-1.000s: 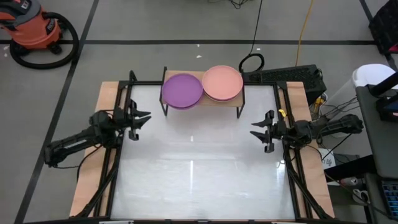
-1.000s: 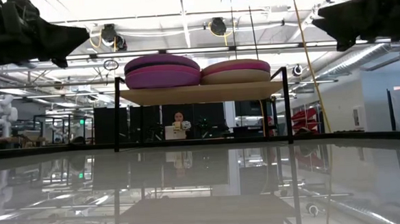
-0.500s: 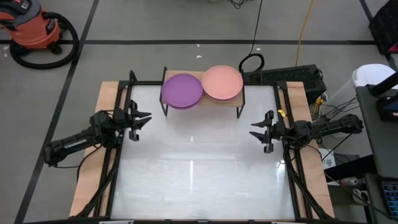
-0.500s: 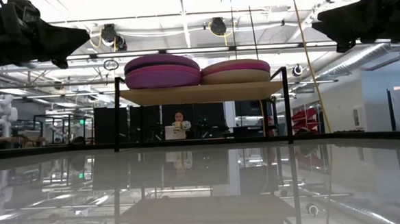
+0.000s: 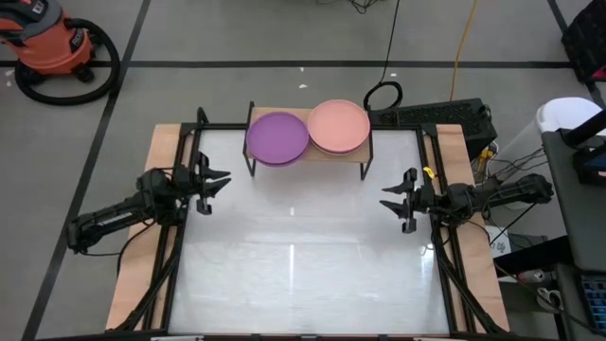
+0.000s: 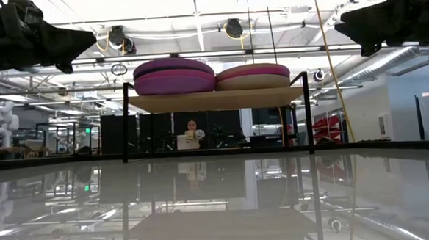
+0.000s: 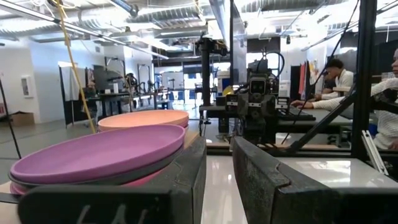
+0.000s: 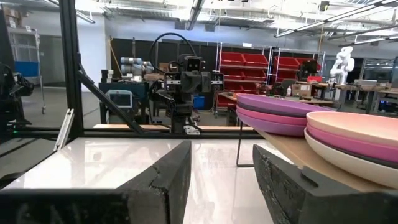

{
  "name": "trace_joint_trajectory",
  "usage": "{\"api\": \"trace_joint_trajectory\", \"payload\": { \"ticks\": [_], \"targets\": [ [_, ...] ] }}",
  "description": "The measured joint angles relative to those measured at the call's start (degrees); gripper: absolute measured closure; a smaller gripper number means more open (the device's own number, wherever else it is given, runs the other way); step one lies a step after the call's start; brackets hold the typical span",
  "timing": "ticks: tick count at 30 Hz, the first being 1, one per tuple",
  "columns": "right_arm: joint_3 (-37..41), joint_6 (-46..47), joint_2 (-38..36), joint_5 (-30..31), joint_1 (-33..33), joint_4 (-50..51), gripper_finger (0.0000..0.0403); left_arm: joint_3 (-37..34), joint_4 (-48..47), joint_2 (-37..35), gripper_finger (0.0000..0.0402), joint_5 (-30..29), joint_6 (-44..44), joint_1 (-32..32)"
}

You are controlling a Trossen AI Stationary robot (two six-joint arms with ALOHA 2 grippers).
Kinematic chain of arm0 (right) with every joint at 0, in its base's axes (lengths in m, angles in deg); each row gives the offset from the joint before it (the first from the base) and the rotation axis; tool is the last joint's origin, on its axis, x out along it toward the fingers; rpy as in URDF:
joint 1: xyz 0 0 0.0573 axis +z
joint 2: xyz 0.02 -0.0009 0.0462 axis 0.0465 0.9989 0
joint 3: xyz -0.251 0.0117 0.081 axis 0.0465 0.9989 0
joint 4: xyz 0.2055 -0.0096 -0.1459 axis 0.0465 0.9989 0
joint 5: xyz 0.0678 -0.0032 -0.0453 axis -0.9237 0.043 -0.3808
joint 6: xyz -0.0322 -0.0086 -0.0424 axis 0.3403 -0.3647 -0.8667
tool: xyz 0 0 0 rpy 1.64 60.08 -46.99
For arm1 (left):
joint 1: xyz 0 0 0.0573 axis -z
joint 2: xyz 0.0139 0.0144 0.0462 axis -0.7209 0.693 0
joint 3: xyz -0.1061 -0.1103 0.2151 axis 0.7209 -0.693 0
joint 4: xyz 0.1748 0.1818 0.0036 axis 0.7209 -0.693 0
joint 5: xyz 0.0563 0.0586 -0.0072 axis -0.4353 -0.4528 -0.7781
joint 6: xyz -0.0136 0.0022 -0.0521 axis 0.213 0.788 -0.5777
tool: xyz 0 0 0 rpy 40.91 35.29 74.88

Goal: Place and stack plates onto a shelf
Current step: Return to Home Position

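The plates stand in two stacks on the shelf's wooden board (image 6: pixel 213 99) at the table's far edge. The left stack has a purple plate (image 5: pixel 277 137) on top, the right a salmon pink plate (image 5: pixel 338 126). In the low view a magenta plate (image 6: pixel 174 83) shows under the purple one and a beige plate (image 6: pixel 253 82) under the salmon one. My left gripper (image 5: pixel 220 180) hovers open over the table's left side, near the shelf's left legs. My right gripper (image 5: pixel 388 197) hovers open over the right side, nearer than the shelf. Both point inward across the table.
The white tabletop (image 5: pixel 294 256) lies between the arms, with wooden strips and black rails along its left and right sides. An orange vacuum (image 5: pixel 52 43) and cables lie on the floor beyond. People sit at desks in the room behind (image 7: pixel 336 74).
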Motion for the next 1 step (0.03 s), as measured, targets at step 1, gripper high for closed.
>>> {"api": "trace_joint_trajectory", "payload": {
  "ticks": [1],
  "targets": [
    [0.0, 0.0, 0.0, 0.0, 0.0, 0.0, 0.025, 0.0, 0.0, 0.0, 0.0317, 0.0, 0.0, -0.02]
  ]
}}
